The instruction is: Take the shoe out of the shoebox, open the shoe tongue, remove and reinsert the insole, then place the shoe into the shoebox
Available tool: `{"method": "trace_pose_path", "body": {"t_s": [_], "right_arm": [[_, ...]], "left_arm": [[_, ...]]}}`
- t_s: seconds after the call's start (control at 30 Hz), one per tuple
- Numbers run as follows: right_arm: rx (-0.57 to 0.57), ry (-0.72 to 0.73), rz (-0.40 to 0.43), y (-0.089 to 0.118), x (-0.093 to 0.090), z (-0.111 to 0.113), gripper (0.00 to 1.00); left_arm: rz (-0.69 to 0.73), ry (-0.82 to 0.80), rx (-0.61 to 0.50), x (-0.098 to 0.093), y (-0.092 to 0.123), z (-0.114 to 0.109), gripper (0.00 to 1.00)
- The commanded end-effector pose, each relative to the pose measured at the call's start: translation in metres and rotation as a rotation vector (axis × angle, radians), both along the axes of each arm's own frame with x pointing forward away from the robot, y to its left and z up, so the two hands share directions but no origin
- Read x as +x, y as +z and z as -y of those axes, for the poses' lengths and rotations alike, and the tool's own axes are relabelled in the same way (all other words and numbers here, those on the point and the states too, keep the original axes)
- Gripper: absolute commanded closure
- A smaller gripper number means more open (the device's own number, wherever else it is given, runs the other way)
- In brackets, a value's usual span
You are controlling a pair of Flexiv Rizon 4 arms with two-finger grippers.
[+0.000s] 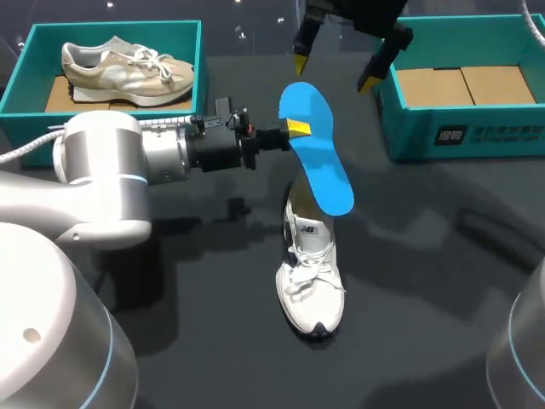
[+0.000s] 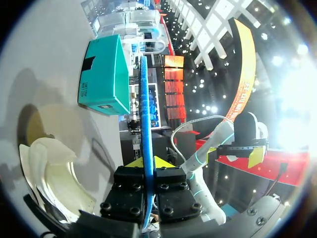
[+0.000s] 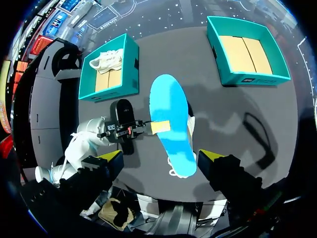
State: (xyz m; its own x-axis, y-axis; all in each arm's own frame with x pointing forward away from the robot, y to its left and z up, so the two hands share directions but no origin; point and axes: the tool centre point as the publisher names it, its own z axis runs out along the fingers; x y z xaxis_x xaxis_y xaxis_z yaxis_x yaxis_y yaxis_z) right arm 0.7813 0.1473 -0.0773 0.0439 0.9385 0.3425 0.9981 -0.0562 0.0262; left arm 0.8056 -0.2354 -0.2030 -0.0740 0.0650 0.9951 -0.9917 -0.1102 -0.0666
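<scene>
Dark table (image 1: 443, 281), insole (image 1: 317, 145) over shoe (image 1: 312, 281), between shoeboxes (image 1: 460, 128)

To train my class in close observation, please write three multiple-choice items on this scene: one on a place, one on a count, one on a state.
1. Where is the flat bright blue foam insole?
A) in the left pincer, over the white lace-up trainer
B) inside that trainer
C) in a box

2. How many open teal cardboard shoeboxes are there?
A) one
B) two
C) three

3. What is the state of the right pincer?
A) shut on the insole
B) shut on a lace
C) open, holding nothing

Answers:
1 A, the insole's edge sits clamped between the left pincer's fingers.
2 B, one box shows at each side.
3 C, its yellow tips stand wide apart in the air.
</scene>
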Motion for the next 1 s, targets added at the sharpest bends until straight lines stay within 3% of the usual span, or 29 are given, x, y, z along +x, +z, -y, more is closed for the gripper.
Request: {"method": "trace_pose_path", "body": {"t_s": [0.03,0.47,1.0], "right_arm": [[0.420,0.009,0.012,-0.009,-0.001,0.015,0.00],[0.743,0.032,0.023,-0.032,0.002,0.032,0.00],[0.885,0.009,0.002,-0.060,0.007,0.038,0.00]], "left_arm": [[0.001,0.002,-0.001,0.000,-0.001,0.001,1.00],[0.001,0.002,-0.001,0.000,-0.001,0.001,1.00],[0.001,0.002,-0.001,0.000,-0.001,0.001,1.00]]}}
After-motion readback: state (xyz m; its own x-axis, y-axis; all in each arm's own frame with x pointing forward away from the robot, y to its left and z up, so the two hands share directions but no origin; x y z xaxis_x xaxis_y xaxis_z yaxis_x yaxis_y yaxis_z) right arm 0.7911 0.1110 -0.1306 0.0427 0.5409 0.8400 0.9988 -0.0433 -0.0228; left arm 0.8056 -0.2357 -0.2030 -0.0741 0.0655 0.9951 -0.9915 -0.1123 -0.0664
